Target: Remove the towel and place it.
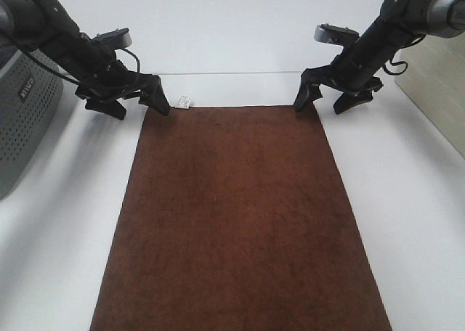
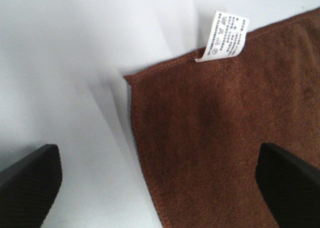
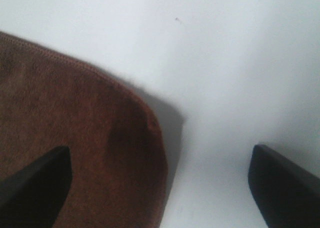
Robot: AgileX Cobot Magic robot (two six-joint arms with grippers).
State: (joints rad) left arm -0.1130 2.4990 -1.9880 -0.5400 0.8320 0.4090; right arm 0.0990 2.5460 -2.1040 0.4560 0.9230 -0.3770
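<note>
The dark brown towel (image 1: 236, 215) lies spread flat on the white table, its near end running past the front of the exterior view. Its white tag (image 1: 184, 99) sits at the far left corner and also shows in the left wrist view (image 2: 223, 35). My left gripper (image 1: 138, 104) is open at the far left corner, one finger over the towel (image 2: 210, 133), the other over bare table. My right gripper (image 1: 327, 99) is open at the far right corner, straddling the towel (image 3: 75, 123) edge. Neither holds anything.
A grey perforated basket (image 1: 22, 120) stands at the left edge of the table (image 1: 240, 33). A beige surface (image 1: 439, 91) lies past the table's right side. White table shows behind the towel and along both its sides.
</note>
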